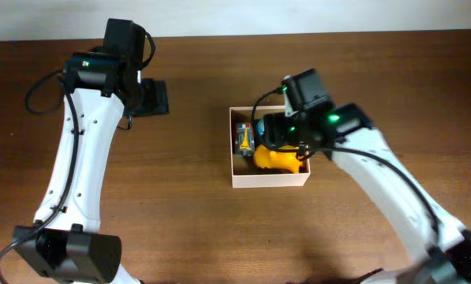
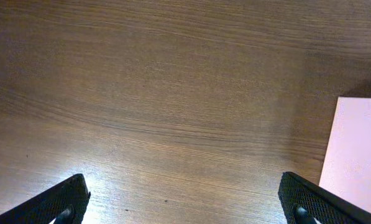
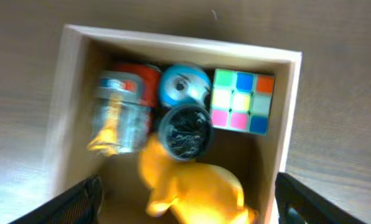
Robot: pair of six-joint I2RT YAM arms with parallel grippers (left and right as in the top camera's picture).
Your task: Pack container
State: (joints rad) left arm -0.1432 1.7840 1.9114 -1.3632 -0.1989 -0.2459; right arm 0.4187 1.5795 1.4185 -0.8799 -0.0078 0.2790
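The container (image 1: 271,180) is a square white-walled cardboard box at the table's middle; its tan inside shows in the right wrist view (image 3: 289,112). Inside lie a yellow toy (image 3: 201,186), a colour cube (image 3: 242,101), a blue round toy (image 3: 184,86), a dark round tin (image 3: 185,129) and a clear packet with yellow and orange (image 3: 120,112). My right gripper (image 3: 188,202) is open above the box, its fingers wide to either side of the yellow toy. My left gripper (image 2: 182,205) is open and empty over bare table, left of the box wall (image 2: 356,155).
The wooden table (image 1: 180,205) surrounds the box. A pale wall or edge runs along the far side (image 1: 219,16). The left arm's base stands at the front left (image 1: 69,252).
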